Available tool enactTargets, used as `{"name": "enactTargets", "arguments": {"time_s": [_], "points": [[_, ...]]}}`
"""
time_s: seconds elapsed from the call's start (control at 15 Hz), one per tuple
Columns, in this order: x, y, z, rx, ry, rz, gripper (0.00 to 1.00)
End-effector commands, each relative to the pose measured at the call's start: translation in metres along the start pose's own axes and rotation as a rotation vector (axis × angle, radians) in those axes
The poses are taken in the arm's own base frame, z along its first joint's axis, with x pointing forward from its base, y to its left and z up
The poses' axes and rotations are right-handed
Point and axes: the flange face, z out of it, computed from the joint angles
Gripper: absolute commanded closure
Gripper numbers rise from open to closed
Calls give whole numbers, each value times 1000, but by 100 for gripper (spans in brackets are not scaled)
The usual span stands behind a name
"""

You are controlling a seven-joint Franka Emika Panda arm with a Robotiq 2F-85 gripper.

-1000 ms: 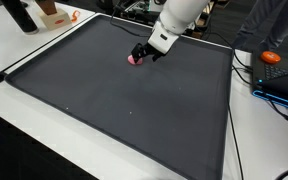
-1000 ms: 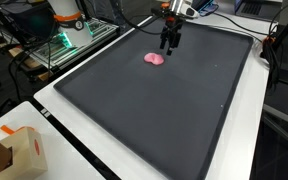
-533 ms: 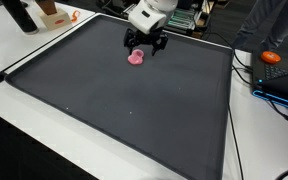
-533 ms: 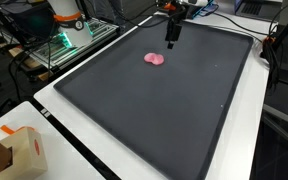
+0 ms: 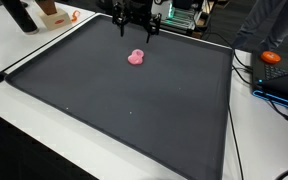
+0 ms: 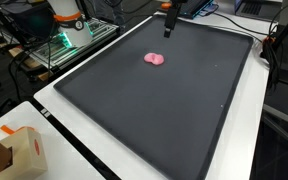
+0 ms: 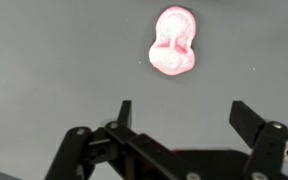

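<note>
A small pink lumpy object (image 5: 136, 57) lies alone on the dark mat (image 5: 124, 100). It also shows in an exterior view (image 6: 155, 59) and in the wrist view (image 7: 174, 42). My gripper (image 5: 136, 30) hangs well above the pink object, near the mat's far edge, and appears at the top of an exterior view (image 6: 168, 22). In the wrist view the gripper (image 7: 185, 112) is open and empty, with the pink object beyond the fingertips (image 7: 246, 118).
The mat covers a white table (image 6: 74, 150). An orange and white box (image 6: 22, 150) stands at a table corner. Electronics with green lights (image 6: 69, 38) sit beside the mat. An orange object (image 5: 272, 58) and cables lie at one side.
My gripper has let go of the pink object and risen away from it toward the mat's far edge. The pink object stays on the mat.
</note>
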Motion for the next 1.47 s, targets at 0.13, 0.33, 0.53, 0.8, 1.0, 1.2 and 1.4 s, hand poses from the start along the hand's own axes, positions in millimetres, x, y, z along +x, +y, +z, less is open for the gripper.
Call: {"name": "enactTargets", "arguments": {"time_s": [0.13, 0.33, 0.53, 0.8, 1.0, 1.2, 1.4], "points": [[-5, 7, -15, 5, -2, 114, 0], [-8, 8, -23, 3, 4, 151, 0], [-9, 7, -4, 19, -40, 330, 0], [-14, 6, 20, 38, -74, 534, 0], [-20, 13, 35, 72, -120, 679, 0], [-29, 20, 48, 136, -157, 816, 0], [-37, 25, 65, 208, -175, 953, 0]]}}
